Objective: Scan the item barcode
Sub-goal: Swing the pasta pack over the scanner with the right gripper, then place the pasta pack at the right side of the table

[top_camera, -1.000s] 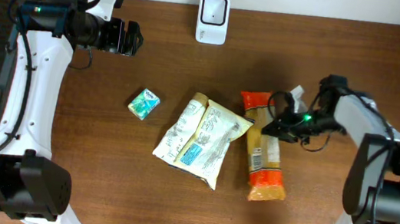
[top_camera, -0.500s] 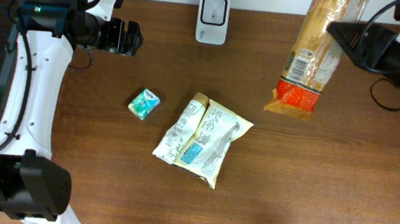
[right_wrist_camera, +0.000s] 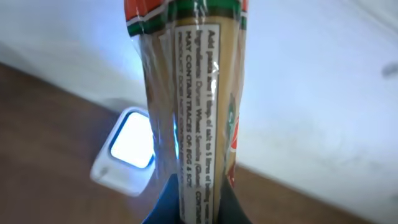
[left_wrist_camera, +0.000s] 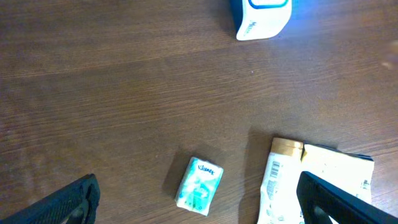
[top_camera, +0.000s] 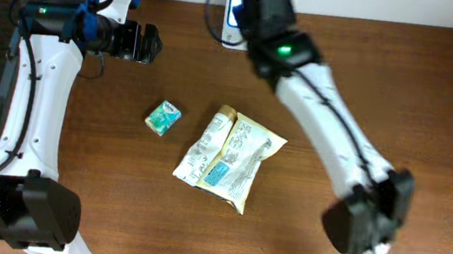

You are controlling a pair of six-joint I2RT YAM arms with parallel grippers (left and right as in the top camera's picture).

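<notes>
Two arms work over brown bench (top_camera: 437, 128). Right end effector (right_wrist_camera: 189, 208) pinches middle of pasta packet (right_wrist_camera: 193, 87). Packet held off bench at back edge, printed ingredient text facing wrist camera. Scanner (right_wrist_camera: 127, 149) sits just behind and left of packet in right wrist view, face glowing blue-white. Left end effector (top_camera: 155, 45) spread wide, holding nothing, at far left. Tissue pack (left_wrist_camera: 199, 185) and snack bag (top_camera: 227, 158) lie flat mid-bench, near each other, apart.
</notes>
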